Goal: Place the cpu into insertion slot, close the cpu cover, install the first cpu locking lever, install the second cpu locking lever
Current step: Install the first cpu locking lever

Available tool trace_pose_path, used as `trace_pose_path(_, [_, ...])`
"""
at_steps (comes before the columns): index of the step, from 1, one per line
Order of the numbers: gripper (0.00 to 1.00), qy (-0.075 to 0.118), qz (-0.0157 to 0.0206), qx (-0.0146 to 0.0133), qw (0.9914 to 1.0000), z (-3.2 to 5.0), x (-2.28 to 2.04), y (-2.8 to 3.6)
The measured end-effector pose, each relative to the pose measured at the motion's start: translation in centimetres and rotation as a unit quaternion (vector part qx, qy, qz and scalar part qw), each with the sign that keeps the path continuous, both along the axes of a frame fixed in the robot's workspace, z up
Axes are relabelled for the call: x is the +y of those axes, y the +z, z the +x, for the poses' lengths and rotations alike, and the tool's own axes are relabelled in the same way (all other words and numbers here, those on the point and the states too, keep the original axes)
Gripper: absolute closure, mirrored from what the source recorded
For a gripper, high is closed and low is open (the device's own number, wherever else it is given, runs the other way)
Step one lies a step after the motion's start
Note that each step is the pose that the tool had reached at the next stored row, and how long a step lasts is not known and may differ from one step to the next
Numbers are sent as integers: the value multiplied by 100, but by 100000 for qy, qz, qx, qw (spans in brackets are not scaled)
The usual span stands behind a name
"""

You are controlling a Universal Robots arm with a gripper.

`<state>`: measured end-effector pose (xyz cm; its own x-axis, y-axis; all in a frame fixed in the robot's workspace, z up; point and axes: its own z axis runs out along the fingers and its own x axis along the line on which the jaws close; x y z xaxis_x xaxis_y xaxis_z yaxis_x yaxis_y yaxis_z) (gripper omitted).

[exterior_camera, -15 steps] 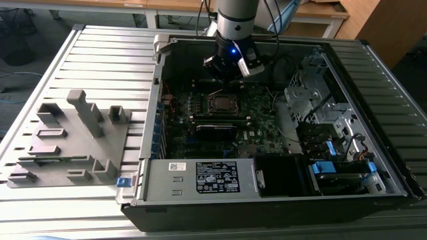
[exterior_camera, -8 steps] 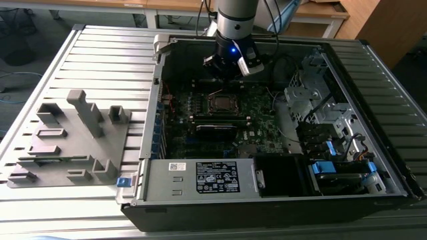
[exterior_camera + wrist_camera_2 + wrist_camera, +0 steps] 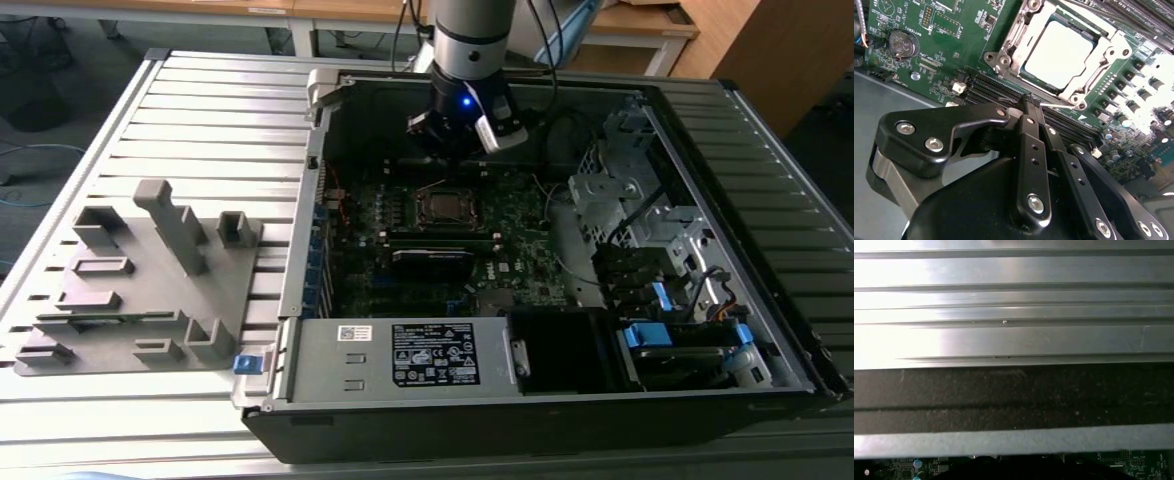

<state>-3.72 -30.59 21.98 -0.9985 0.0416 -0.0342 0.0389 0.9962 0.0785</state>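
The cpu point(image 3: 1056, 52) lies flat in the insertion slot point(image 3: 442, 205), its pale metal face up. The silvery cpu cover point(image 3: 1070, 96) lies down around it, and the chip shows through its window. Thin lever rods run along two sides of the frame; whether they are latched I cannot tell. My gripper point(image 3: 1030, 100) hangs above the motherboard, just off one side of the socket, over the black memory slots point(image 3: 986, 86). Its black fingers meet at the tips and hold nothing. In the exterior view the gripper point(image 3: 447, 150) is just behind the socket, inside the open computer case.
A grey fixture block point(image 3: 134, 280) with slots stands on the grooved metal table point(image 3: 1014, 305) at the exterior view's left. Inside the case are a labelled power supply point(image 3: 427, 355), a black card point(image 3: 430, 258) and drive cages point(image 3: 641, 220). A coin cell point(image 3: 902, 44) sits on the board.
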Motion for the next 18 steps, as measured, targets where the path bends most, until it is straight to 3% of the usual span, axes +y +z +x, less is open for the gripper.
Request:
trace_pose_path(6, [89,-2,103,-434,99999,0,0,-14])
trace_pose_path(11, [89,-7,121,-502,99999,-4,0,-16])
trace_pose_path(15, [89,81,259,-1126,99993,-15,0,-27])
trace_pose_path(18, [89,248,280,-1381,99990,-20,0,-33])
